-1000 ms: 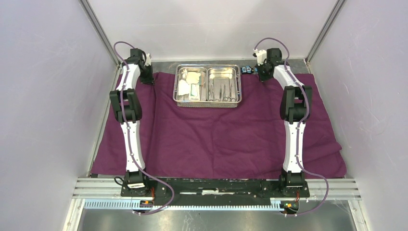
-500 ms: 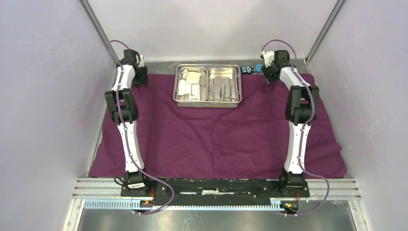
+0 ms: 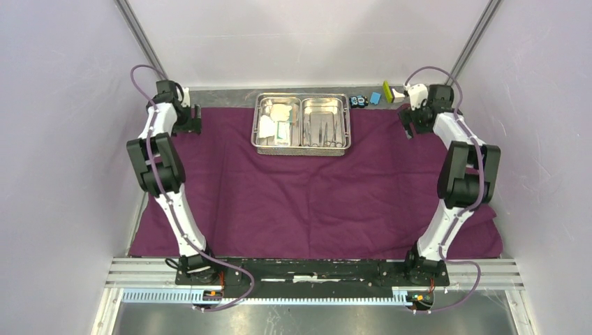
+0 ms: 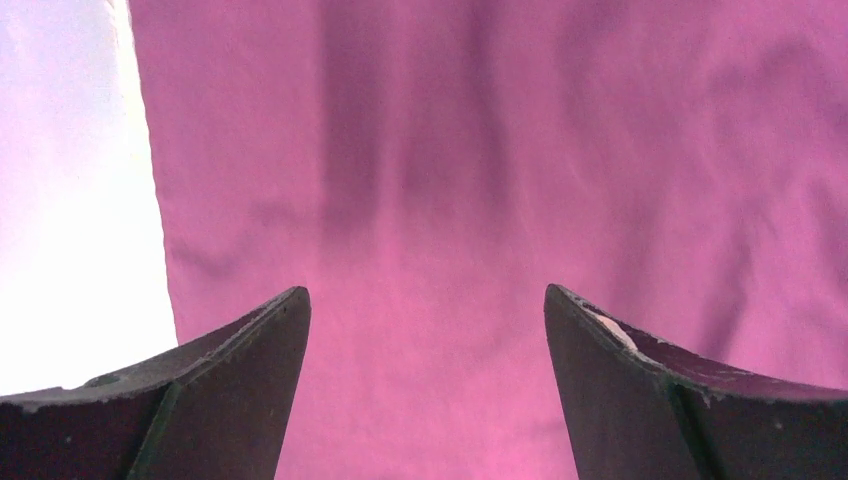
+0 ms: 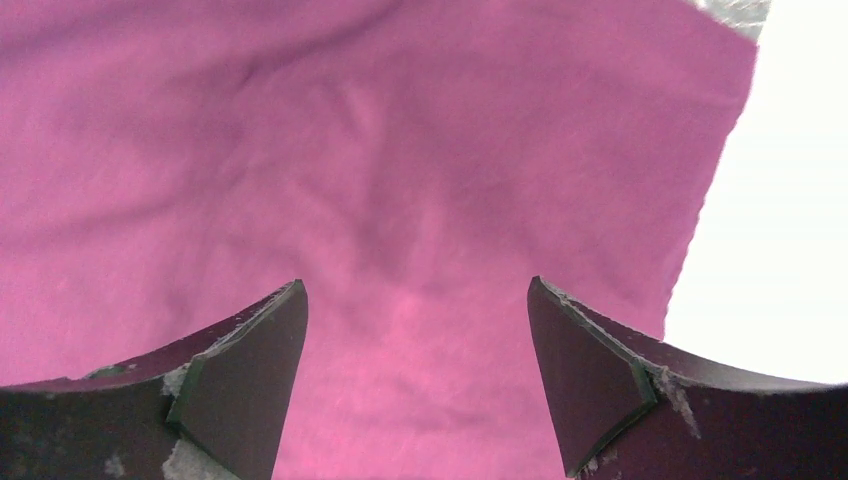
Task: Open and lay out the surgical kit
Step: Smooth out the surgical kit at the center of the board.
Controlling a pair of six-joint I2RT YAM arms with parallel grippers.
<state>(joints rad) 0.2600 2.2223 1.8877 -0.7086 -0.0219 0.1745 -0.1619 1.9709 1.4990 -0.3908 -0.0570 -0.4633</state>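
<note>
Grippers are both spread wide and hold nothing: left gripper (image 4: 425,300) over the cloth (image 3: 314,202) at upper left of the top view, right gripper (image 5: 415,290) at upper right. The tray (image 3: 300,151) sits upper centre on the cloth. If I snag the cloth, the tray may slide. I can read no writing.

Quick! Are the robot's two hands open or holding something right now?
Left gripper: open, holding nothing, over the purple cloth.
Right gripper: open, holding nothing, over the same cloth.

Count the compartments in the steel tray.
2. In the steel tray, the left compartment holds white pads; the right compartment, beside it, holds slim steel instruments. None seems hidden.
</note>
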